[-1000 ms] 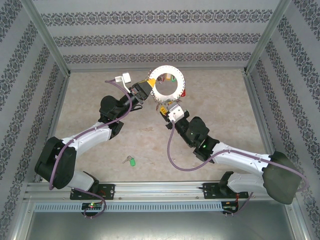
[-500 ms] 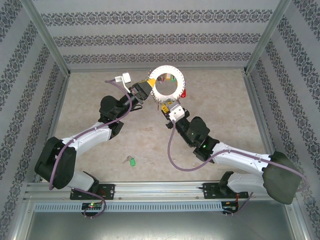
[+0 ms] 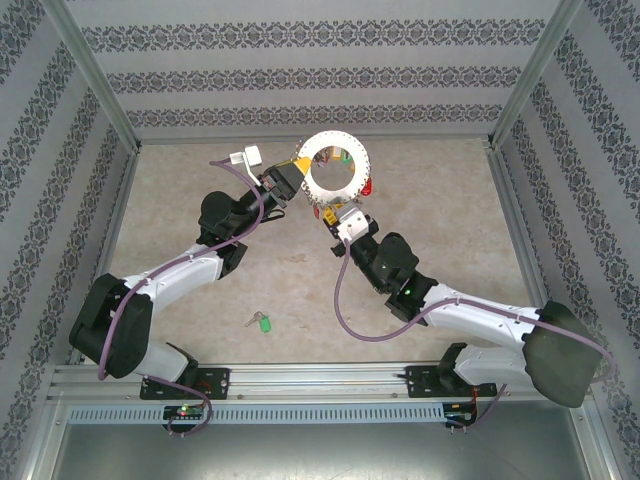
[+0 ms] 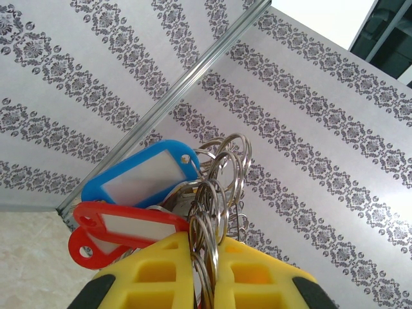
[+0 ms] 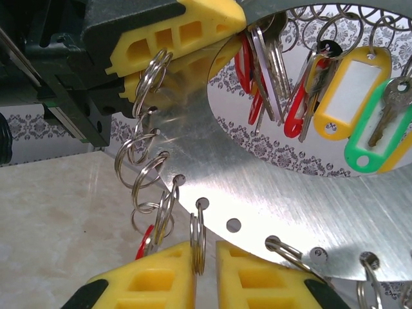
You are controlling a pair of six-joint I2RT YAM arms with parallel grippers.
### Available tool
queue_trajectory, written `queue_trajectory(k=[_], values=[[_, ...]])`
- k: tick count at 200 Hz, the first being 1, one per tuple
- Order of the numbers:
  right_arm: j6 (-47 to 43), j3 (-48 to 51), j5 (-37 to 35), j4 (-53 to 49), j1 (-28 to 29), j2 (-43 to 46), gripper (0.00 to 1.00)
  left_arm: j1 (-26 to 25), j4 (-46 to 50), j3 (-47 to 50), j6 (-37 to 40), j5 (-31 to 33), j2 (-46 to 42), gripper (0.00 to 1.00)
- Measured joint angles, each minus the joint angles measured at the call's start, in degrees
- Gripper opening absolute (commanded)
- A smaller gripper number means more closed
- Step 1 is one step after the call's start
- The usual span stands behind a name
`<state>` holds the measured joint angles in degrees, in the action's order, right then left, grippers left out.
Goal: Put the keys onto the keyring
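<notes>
Keyring [image 3: 320,188]: the big grey disc is held up off the surface [image 3: 450,220] at the far middle, between the two arms. Its broad face is turned roughly up toward the overhead camera. Being round, it has no long axis of its own; its tagged keys hang from small rings around the rim.

The left end effector [image 3: 292,178] is clamped on the disc's left edge, with a bunch of small rings caught at its fingers. The right end effector [image 3: 338,214] sits at the near rim, its fingers drawn almost together around one split ring [image 5: 198,241] that hangs from a rim hole. I cannot tell whether they actually pinch it.

As for progress, the green-tagged key [image 3: 262,322] lies loose on the surface near the arm bases, well apart from the disc, so that one is not yet hung. Its long axis runs roughly left to right, metal blade to the left and tag to the right. Red tags hang on the rim, but I cannot tell whether the task's red-tagged key is among them.
</notes>
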<state>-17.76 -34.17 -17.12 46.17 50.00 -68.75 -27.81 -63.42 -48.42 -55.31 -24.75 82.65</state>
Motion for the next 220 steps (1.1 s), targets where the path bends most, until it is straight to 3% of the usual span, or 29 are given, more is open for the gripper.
queue_trajectory(k=[119, 171, 220], values=[[1.33, -0.39, 0.02, 0.9, 0.0, -0.42, 0.16, -0.33, 0.0, 0.0, -0.02, 1.11, 0.0, 0.0], [1.57, -0.59, 0.0, 1.07, 0.0, -0.76, 0.2, -0.33, 0.0, 0.09, -0.04, 1.55, 0.0, 0.0], [2.56, -0.59, -0.02, 1.62, -0.02, -0.85, 0.09, -0.33, 0.0, 0.09, -0.07, 1.81, 0.0, 0.0]])
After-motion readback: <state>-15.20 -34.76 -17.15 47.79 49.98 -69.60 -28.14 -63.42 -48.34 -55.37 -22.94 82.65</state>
